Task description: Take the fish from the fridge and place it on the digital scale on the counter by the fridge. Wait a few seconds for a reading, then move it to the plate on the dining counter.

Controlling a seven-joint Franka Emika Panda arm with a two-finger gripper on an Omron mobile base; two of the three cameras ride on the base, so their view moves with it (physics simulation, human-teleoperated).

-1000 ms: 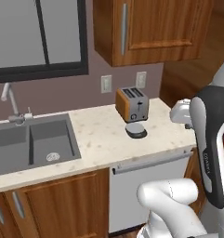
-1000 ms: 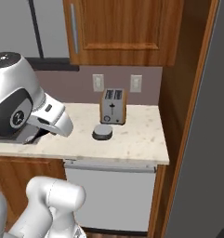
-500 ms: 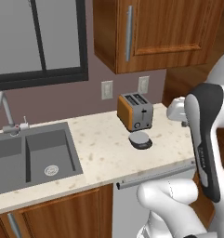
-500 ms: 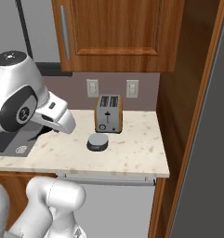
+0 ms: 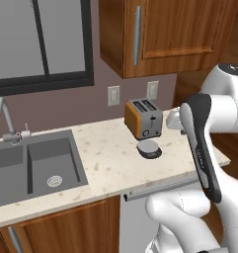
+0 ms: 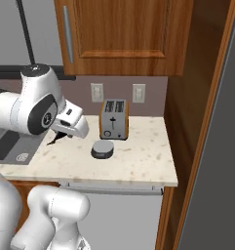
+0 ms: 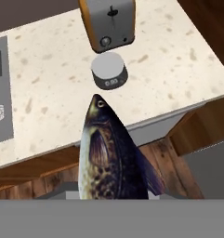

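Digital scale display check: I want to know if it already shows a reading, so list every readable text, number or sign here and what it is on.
Digital scale: light digits on its front display, reading 0.00.
Toaster: a lever and a round knob, no lettering.
Fish, counter: no text.

The fish (image 7: 111,153) has dark, glossy, speckled skin. The tabletop (image 7: 53,93) looks like beige speckled stone, smooth. The cabinets (image 6: 124,36) are warm polished wood. The toaster (image 5: 143,118) has brushed metal and orange sides. The digital scale (image 7: 109,69) looks matt grey plastic.
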